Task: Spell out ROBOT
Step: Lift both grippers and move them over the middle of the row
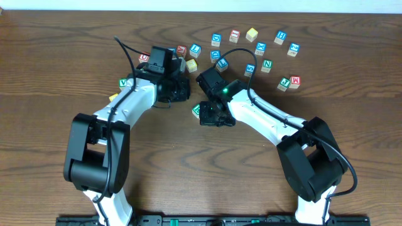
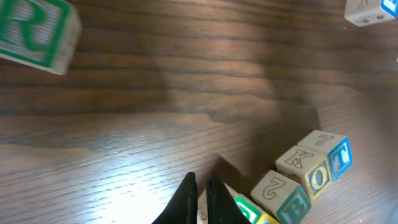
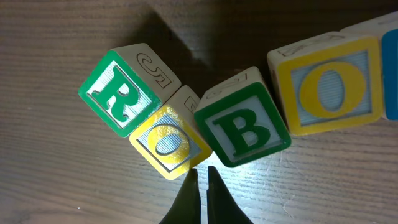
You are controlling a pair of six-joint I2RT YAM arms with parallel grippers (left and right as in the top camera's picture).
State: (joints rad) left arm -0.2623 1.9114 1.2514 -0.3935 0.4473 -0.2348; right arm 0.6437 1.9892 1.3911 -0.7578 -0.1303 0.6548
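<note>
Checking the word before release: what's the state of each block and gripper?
R block: letter showing, twisted.
First O block: letter showing, twisted, out of line.
B block: letter showing, slightly twisted.
Second O block: letter showing.
Left gripper: shut, empty.
Right gripper: shut, empty.

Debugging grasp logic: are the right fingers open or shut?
Shut, empty. In the right wrist view the right gripper has fingers nearly together, no block between; the nearest O block sits just beyond them.
</note>
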